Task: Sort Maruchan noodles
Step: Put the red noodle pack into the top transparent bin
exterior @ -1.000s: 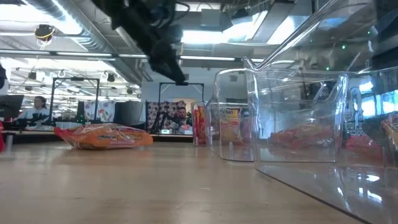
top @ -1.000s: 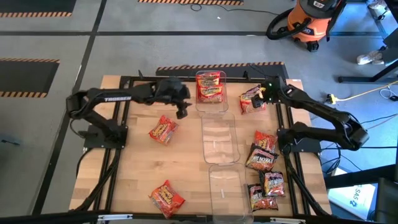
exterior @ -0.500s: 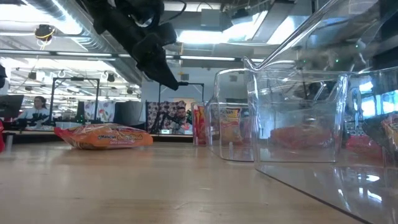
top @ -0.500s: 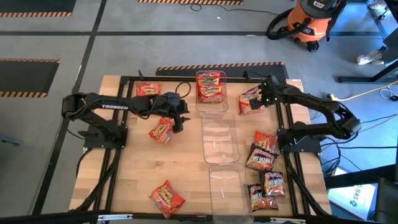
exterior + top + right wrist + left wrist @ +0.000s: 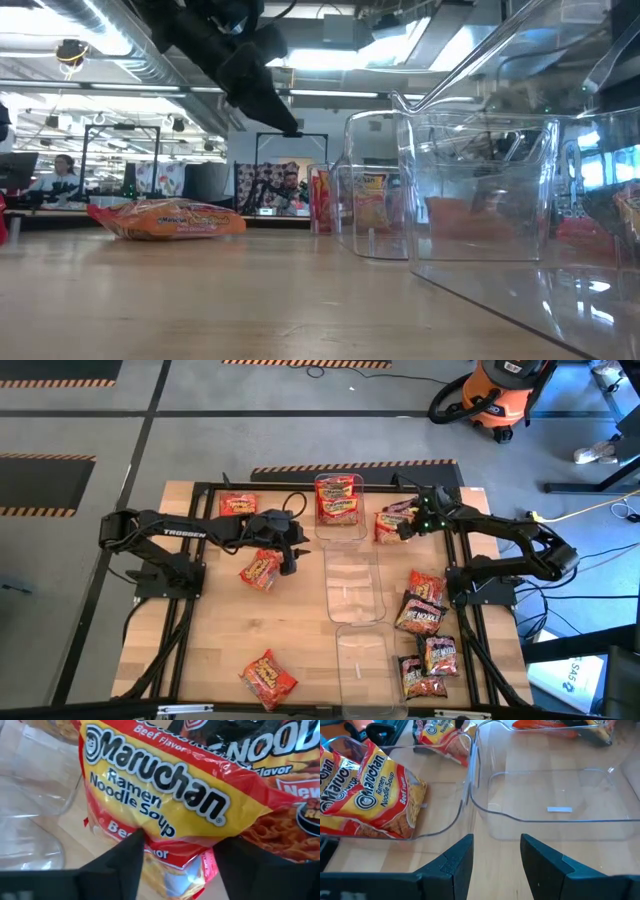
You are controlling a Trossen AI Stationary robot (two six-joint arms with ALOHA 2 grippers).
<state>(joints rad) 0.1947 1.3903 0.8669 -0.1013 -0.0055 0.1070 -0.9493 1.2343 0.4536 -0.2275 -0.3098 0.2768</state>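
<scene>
Maruchan noodle packets lie scattered on the wooden table. My right gripper [image 5: 408, 526] is at the far right, closing on a red-yellow packet [image 5: 165, 805] that overlaps a dark packet [image 5: 280, 750]. My left gripper [image 5: 286, 552] hangs open above the table, with nothing between its fingers [image 5: 455, 862]. It is beside an orange-red packet [image 5: 260, 569] that lies flat. The far clear bin [image 5: 338, 525] holds red-yellow packets [image 5: 367, 795]. My right gripper has one end of the red-yellow packet [image 5: 175, 857] between its two fingers [image 5: 125, 855], slanting down from above on the table's right side. The packet spreads away from the fingers, partly over the dark packet. Whether it is lifted off the table I cannot tell.
Three clear bins stand in a row down the table's middle: the far one, a middle bin [image 5: 354, 588] and a near bin [image 5: 365, 665]. More packets lie at the far left [image 5: 237, 505] and near left [image 5: 268, 678], and several at the right [image 5: 422, 612].
My left gripper has gone toward the near edge and down, uncovering the packet at the far left, then stayed beside the orange-red packet. My right gripper has tipped down onto the red-yellow packet, which has shifted a little toward the far bin.
</scene>
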